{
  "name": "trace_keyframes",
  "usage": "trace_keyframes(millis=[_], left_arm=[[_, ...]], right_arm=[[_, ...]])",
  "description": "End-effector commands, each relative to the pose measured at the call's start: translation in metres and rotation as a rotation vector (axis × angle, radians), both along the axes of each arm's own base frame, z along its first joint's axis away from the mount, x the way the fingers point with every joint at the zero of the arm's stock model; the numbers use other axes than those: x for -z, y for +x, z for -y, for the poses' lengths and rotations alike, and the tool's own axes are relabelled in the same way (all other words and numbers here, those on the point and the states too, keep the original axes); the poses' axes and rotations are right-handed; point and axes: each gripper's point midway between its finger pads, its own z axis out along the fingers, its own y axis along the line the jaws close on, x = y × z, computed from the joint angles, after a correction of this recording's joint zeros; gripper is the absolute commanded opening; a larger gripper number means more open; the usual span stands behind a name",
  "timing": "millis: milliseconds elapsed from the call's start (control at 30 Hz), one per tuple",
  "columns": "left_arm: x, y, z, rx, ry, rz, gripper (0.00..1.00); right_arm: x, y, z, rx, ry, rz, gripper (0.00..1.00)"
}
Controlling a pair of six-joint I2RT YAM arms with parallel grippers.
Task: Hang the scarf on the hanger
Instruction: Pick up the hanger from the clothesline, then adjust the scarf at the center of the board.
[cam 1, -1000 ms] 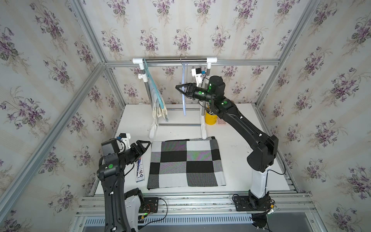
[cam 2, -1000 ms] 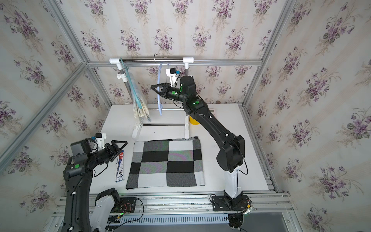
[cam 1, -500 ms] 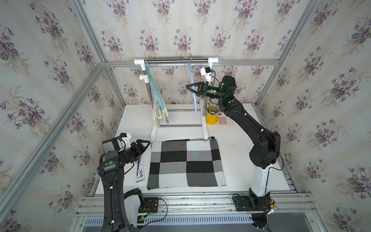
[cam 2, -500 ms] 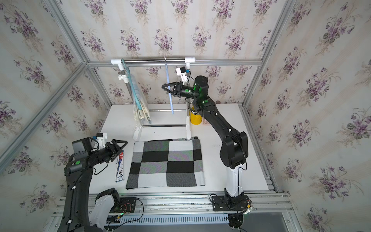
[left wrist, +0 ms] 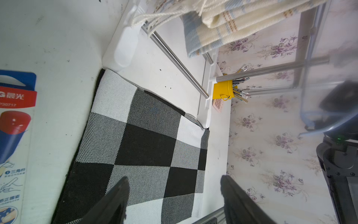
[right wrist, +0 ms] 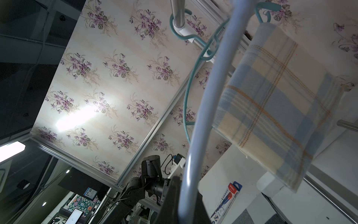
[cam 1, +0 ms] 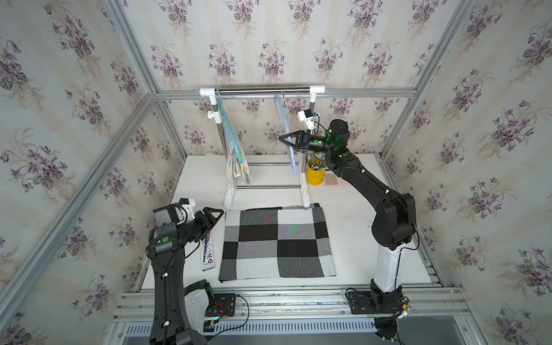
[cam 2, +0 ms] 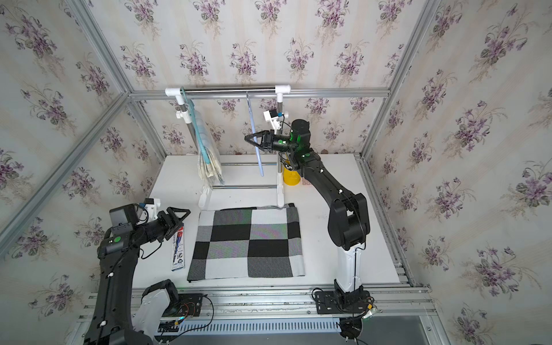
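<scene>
Right end effector (cam 1: pixel 283 139) tight on hanger (cam 1: pixel 293 164)

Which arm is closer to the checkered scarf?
The left. The left fingers hover just beside the scarf; the right fingers are up at the rack, gripping the blue hanger.

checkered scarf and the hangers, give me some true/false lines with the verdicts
1. The black, grey and white checkered scarf lies flat on the white table. True.
2. The right gripper is open, clear of the pale blue plastic hanger. False: it is shut on that hanger.
3. The left gripper grips a corner of the checkered scarf. False: it is open and holds nothing.
4. A cream and blue plaid scarf hangs on the teal hanger. True.
5. The yellow cup is empty. False: pens stand in it.
</scene>
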Motion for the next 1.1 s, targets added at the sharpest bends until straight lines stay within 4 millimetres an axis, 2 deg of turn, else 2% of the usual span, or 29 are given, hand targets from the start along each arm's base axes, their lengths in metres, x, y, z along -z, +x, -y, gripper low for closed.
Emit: trace_keyframes(millis=[0, 300, 400, 467, 567, 767, 933, 967, 1067], left_arm=[[0.002, 0.002, -0.004, -0.020, 0.019, 0.001, 0.76], [0.031, -0.003, -0.004, -0.059, 0.047, -0.101, 0.72], [0.045, -0.010, 0.004, -0.040, 0.098, -0.166, 0.70], [0.059, -0.018, 0.013, -0.016, 0.178, -0.208, 0.69], [0.087, -0.030, 0.013, -0.029, 0.307, -0.277, 0.69], [0.131, -0.044, 0.014, -0.030, 0.360, -0.385, 0.68], [0.161, -0.052, 0.010, -0.010, 0.451, -0.473, 0.68], [0.166, -0.054, 0.012, 0.008, 0.455, -0.493, 0.67], [0.179, -0.059, 0.020, 0.071, 0.467, -0.541, 0.50]], right_arm=[[-0.018, -0.025, 0.004, -0.065, 0.027, 0.184, 0.00], [0.009, -0.051, 0.012, -0.097, 0.014, 0.195, 0.00], [0.017, -0.062, 0.017, -0.090, 0.009, 0.178, 0.00], [0.022, -0.068, 0.021, -0.076, 0.003, 0.157, 0.00], [0.030, -0.080, 0.028, -0.055, -0.003, 0.138, 0.00], [0.043, -0.103, 0.042, -0.013, -0.028, 0.137, 0.00], [0.036, -0.122, 0.052, 0.014, -0.029, 0.156, 0.00], [0.034, -0.124, 0.054, 0.020, -0.033, 0.162, 0.00], [0.033, -0.128, 0.058, 0.044, -0.055, 0.170, 0.00]])
